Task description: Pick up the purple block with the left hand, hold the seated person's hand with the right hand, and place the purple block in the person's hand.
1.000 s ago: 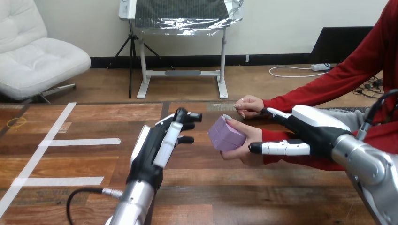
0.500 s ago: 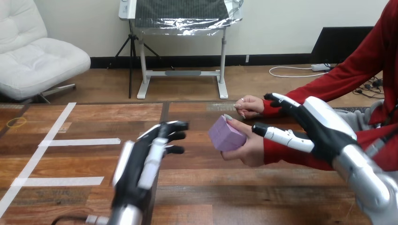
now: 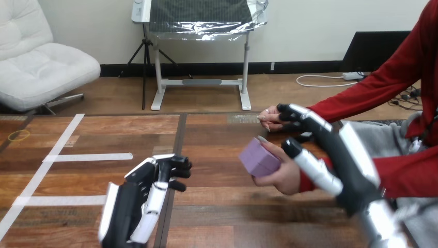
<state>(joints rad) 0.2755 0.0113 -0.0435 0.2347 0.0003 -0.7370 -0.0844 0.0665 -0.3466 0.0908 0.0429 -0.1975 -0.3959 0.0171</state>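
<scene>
Nearest, well above the brown wooden counter (image 3: 232,206): black-and-white left hand (image 3: 135,204), fingers relaxed, empty. Farther right: black-and-white right hand (image 3: 343,168) close beside the person's hand (image 3: 283,174), fingers spread, clasping nothing; small purple cuboid block (image 3: 258,157) lying in that palm. Could knock the person's wrist and tip the block off if swung carelessly.

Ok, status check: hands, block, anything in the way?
Left hand open, empty, well above the table. Right hand open, beside the person's hand. Purple block in that hand. Nothing in the way.
</scene>
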